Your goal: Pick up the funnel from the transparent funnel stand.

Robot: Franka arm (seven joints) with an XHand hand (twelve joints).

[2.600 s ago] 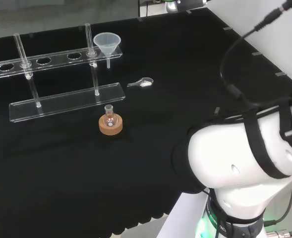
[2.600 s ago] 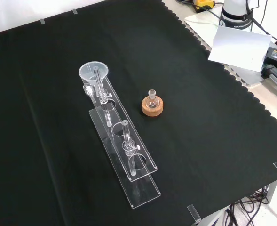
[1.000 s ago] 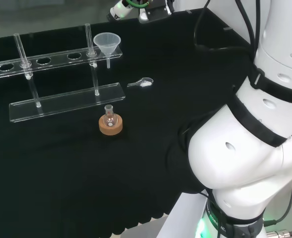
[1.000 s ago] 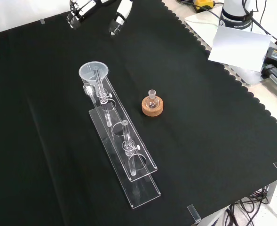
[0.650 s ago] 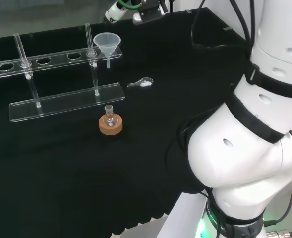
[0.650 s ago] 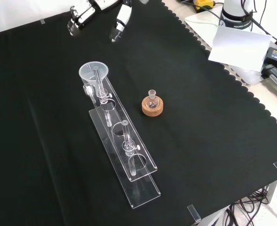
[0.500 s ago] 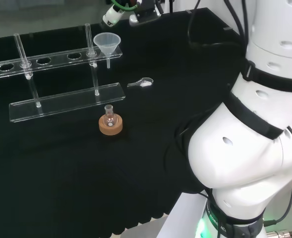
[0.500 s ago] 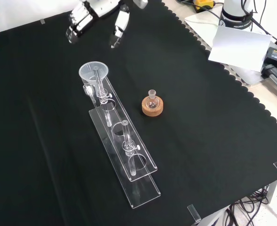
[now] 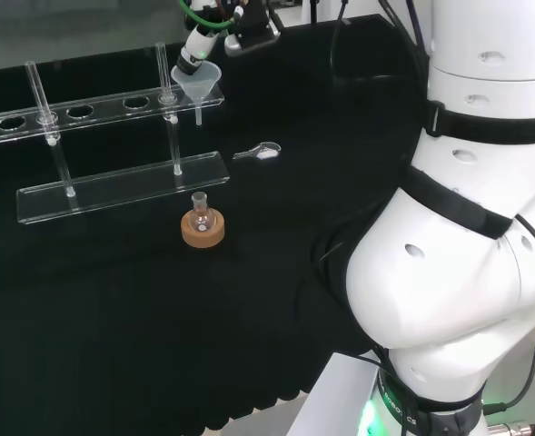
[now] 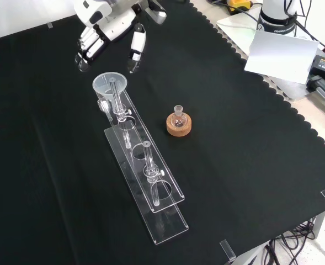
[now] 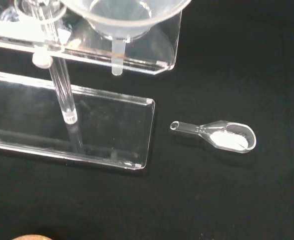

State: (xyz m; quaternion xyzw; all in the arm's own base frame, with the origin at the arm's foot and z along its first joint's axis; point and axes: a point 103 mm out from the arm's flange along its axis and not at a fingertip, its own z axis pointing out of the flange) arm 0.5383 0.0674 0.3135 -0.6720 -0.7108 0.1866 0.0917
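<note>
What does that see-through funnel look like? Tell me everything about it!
The clear plastic funnel has a wide round cone on top and a thin straight stem below. It looks empty. It sits upright in the end hole of the transparent funnel stand's top shelf, its stem poking down through the shelf. One of the stand's upright posts rises right beside it. The black and white robot hand hovers near its rim, fingers open, not holding it.

Funnel (image 9: 196,80): clear glossy plastic. Funnel stand (image 10: 145,182): transparent smooth acrylic, shiny edges. Counter (image 10: 245,165): matt black cloth. Flask stand (image 9: 203,231): rough cork ring. Scoop (image 11: 221,136): clear glass. Hand (image 10: 104,25): glossy white and black plastic
</note>
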